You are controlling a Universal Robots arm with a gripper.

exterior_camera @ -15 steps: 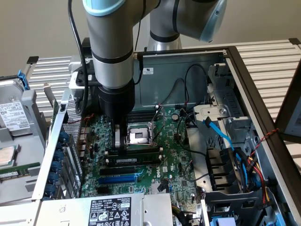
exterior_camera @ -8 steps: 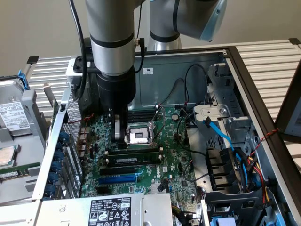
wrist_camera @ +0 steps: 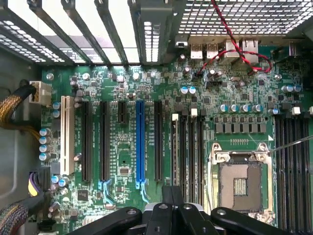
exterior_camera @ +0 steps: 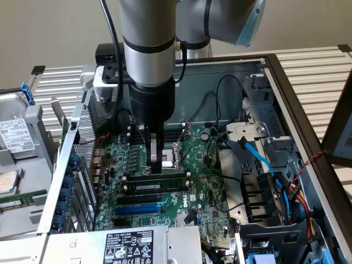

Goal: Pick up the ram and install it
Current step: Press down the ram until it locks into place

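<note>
The ram (exterior_camera: 170, 177) is a long dark-green stick lying on the tray at the left, outside the open computer case. My gripper (exterior_camera: 155, 166) points straight down, shut, with its fingertips over the motherboard. I cannot tell whether they press on or touch anything there. A second stick with a white label (exterior_camera: 147, 187) stands in a memory slot of the motherboard. In the wrist view my gripper (wrist_camera: 168, 196) hangs over one end of the black memory slots (wrist_camera: 188, 147).
A blue expansion slot (exterior_camera: 140, 209) lies in front of the memory slots. The CPU socket (wrist_camera: 242, 183) sits beside the memory slots. Black, blue and red cables (exterior_camera: 258, 165) and a drive cage fill the exterior view's right. The power supply (exterior_camera: 137, 245) is in front.
</note>
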